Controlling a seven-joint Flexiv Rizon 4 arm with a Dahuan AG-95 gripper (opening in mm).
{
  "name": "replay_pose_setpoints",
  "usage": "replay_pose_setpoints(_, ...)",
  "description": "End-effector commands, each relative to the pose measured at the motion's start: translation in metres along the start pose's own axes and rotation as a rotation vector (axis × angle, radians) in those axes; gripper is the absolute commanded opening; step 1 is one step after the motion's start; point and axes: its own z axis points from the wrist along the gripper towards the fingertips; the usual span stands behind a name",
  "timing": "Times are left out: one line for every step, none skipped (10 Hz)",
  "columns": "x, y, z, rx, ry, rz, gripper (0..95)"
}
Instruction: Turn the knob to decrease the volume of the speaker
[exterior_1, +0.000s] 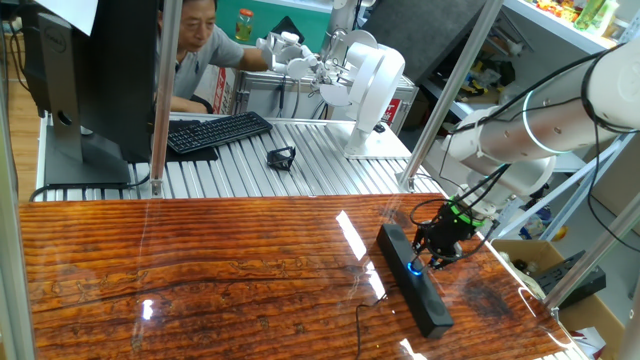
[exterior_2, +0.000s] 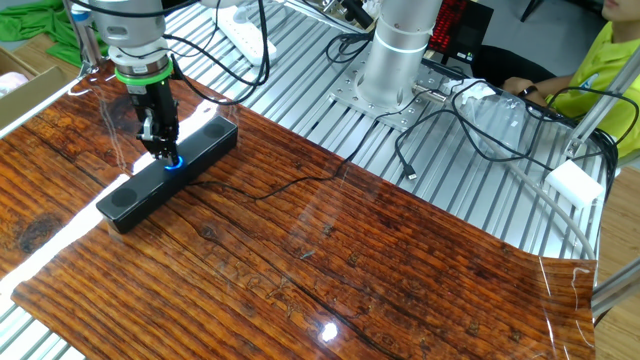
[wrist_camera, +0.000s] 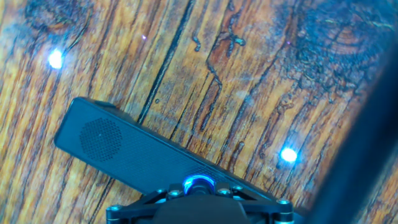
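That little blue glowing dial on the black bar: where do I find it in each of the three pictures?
One fixed view: the knob glows lower right, under the end effector.
The other fixed view: the knob sits upper left, at the fingertips.
Hand view: the knob is bottom centre.
Shared landmark: the speaker on the wooden table.

White arm (exterior_1: 560, 125) — green ring, apparently black gripper (exterior_2: 163, 150).

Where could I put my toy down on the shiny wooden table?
The wood is bare from the speaker and its thin cable out to the far edge. It is crowded at the speaker's blue-lit knob, where the hand sits, and on the metal slats with the keyboard.
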Motion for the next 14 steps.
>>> replay_pose_setpoints(0.0001, 0.0000, 0.0006, 0.001, 0.003, -0.038, 0.0)
replay_pose_setpoints(0.0001, 0.0000, 0.0006, 0.001, 0.003, -0.052, 0.0)
replay_pose_setpoints(0.0002, 0.0001, 0.0006, 0.001, 0.003, -0.067, 0.0)
replay_pose_setpoints(0.0003, 0.0002, 0.0006, 0.002, 0.000, -0.098, 0.0)
replay_pose_setpoints(0.0003, 0.0002, 0.0006, 0.003, -0.002, -0.118, 0.0)
replay_pose_setpoints(0.0003, 0.0002, 0.0005, 0.004, -0.002, -0.145, 0.0)
replay_pose_setpoints(0.0003, 0.0002, 0.0005, 0.004, -0.003, -0.161, 0.0)
replay_pose_setpoints(0.0004, 0.0004, 0.0004, 0.004, -0.004, -0.192, 0.0)
replay_pose_setpoints(0.0005, 0.0006, 0.0004, 0.004, -0.003, -0.205, 0.0)
replay_pose_setpoints(0.0006, 0.0008, 0.0005, 0.004, -0.003, -0.215, 0.0)
replay_pose_setpoints(0.0008, 0.0011, 0.0005, 0.003, 0.000, -0.238, 0.0)
replay_pose_setpoints(0.0011, 0.0015, 0.0005, 0.005, 0.001, -0.257, 0.0)
replay_pose_setpoints(0.0013, 0.0018, 0.0005, 0.006, 0.001, -0.276, 0.0)
replay_pose_setpoints(0.0013, 0.0019, 0.0005, 0.006, 0.000, -0.293, 0.0)
